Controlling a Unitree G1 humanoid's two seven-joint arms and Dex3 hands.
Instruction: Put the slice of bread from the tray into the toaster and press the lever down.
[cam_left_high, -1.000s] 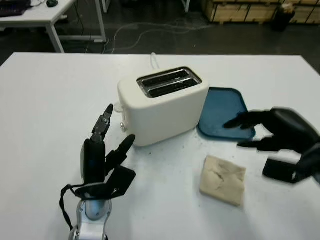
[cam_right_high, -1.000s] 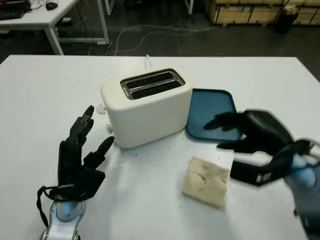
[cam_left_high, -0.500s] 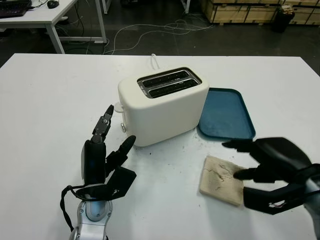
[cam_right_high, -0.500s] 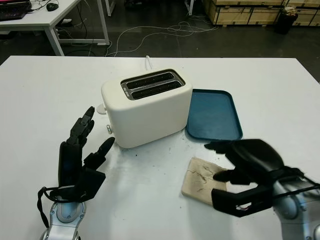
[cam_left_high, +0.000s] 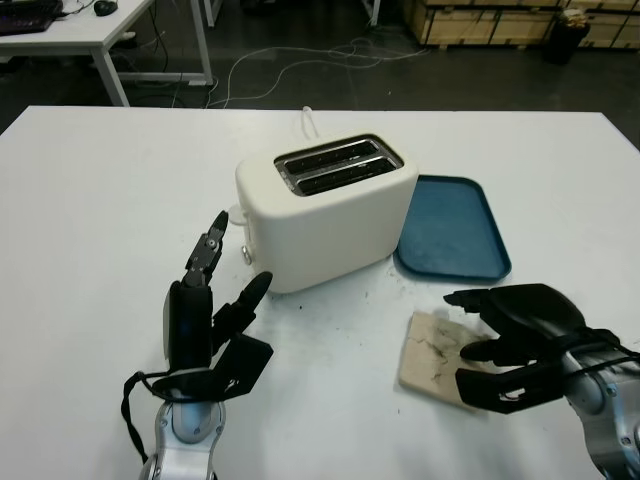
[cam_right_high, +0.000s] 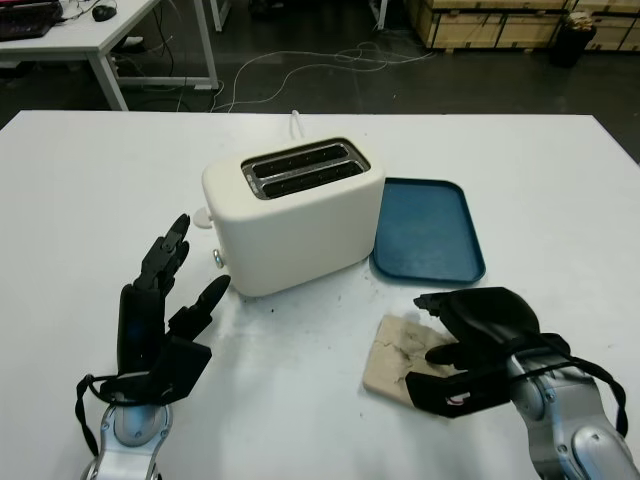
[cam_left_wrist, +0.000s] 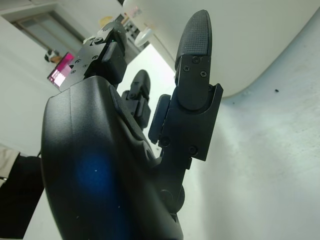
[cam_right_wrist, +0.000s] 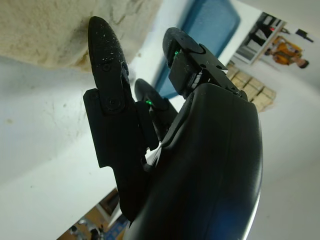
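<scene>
Bread slice (cam_left_high: 432, 356) lies flat on the tabletop (cam_left_high: 90, 230), off the tray (cam_left_high: 450, 235), toward the near right edge. Right hand (cam_left_high: 510, 340) is over the slice's right side; thumb (cam_right_wrist: 107, 60) is over the slice's top and the other fingers reach past its far edge, uncurled, nothing gripped. Blue tray sits just right of the white toaster (cam_left_high: 325, 210), mid-table. Left hand (cam_left_high: 205, 320) is raised near the front left of the toaster, open, holding nothing.
</scene>
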